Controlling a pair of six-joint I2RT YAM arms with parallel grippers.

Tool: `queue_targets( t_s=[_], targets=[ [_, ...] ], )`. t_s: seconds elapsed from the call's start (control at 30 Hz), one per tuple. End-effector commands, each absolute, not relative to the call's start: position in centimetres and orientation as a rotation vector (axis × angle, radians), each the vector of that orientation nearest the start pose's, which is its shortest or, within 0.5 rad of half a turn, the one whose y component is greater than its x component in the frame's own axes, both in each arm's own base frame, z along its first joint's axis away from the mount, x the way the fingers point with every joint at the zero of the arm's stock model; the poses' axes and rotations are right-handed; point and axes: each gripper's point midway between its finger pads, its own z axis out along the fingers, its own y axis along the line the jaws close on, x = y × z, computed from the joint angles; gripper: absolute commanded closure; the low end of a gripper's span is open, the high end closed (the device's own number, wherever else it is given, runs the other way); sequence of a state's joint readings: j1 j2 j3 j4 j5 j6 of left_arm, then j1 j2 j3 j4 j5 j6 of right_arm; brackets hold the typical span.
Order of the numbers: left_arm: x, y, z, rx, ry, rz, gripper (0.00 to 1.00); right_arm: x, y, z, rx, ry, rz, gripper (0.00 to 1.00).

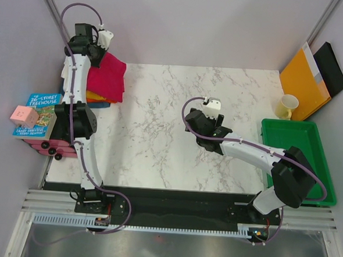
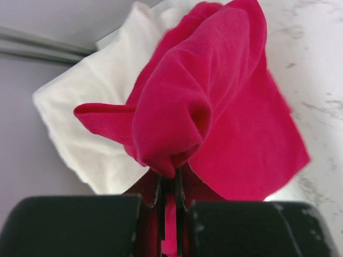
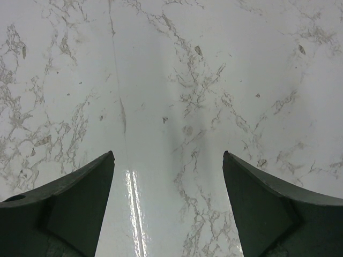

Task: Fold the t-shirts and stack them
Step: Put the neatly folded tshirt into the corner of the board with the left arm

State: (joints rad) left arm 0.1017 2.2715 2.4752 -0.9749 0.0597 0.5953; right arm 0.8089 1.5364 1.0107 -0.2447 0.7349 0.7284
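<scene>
My left fingers [image 2: 155, 201] are pressed together on a bunched fold of the crimson t-shirt [image 2: 214, 107], with a thin sliver of red cloth caught between them. The pinched part is gathered into a rounded lump with one pointed flap sticking out to the side. The rest of the shirt drapes down and spreads flat below it. It lies over a white t-shirt [image 2: 91, 101], which shows past the red cloth on one side.

From the top view, all this sits at the far-left corner of the marble counter [image 1: 159, 139], right at its edge. A strip of an orange t-shirt [image 1: 93, 96] and a sliver of a dark blue t-shirt [image 1: 101, 105] peek out under the near edge of the crimson one. They may form one pile, though I cannot tell how neatly it is folded.

My right fingers [image 3: 75, 209] are spread wide and hold nothing, with only bare marble between them. They hover a little right of the counter's middle, well apart from the shirts.

A green tray [image 1: 311, 137] lies along the right edge, with a pale mug [image 1: 287, 105] and an orange-yellow envelope [image 1: 302, 78] beyond it. A book [image 1: 41, 112] lies on a red drawer box at the counter's left side.
</scene>
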Motion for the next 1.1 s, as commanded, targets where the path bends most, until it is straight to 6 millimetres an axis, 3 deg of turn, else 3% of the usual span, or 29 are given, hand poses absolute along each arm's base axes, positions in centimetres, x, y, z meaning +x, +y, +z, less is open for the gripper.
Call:
queue_targets(
  t_s=[0.0, 0.1, 0.23, 0.4, 0.57, 1.07],
  targets=[
    [58.6, 10.5, 29.2, 0.576, 2.082, 0.471, 0.98, 34.5, 22.3, 13.3, 0.275, 2.078, 0.086, 0.11],
    [59.1, 11.4, 29.7, 0.577, 2.053, 0.501, 0.98, 34.7, 22.6, 13.1, 0.270, 2.084, 0.088, 0.11],
    [59.4, 13.2, 28.4, 0.556, 2.085, 0.546, 0.98, 34.7, 22.7, 13.1, 0.267, 2.086, 0.090, 0.11],
    [59.6, 16.6, 25.8, 0.486, 2.143, 0.595, 0.98, 34.6, 22.4, 12.9, 0.263, 2.091, 0.085, 0.11],
    [58.8, 20.6, 24.9, 0.391, 2.175, 0.657, 0.98, 34.2, 22.2, 12.2, 0.254, 2.104, 0.072, 0.11],
    [57.1, 24.5, 17.3, 0.266, 2.359, 0.796, 0.98, 34.0, 22.7, 11.4, 0.256, 2.136, 0.095, 0.11]
  ],
)
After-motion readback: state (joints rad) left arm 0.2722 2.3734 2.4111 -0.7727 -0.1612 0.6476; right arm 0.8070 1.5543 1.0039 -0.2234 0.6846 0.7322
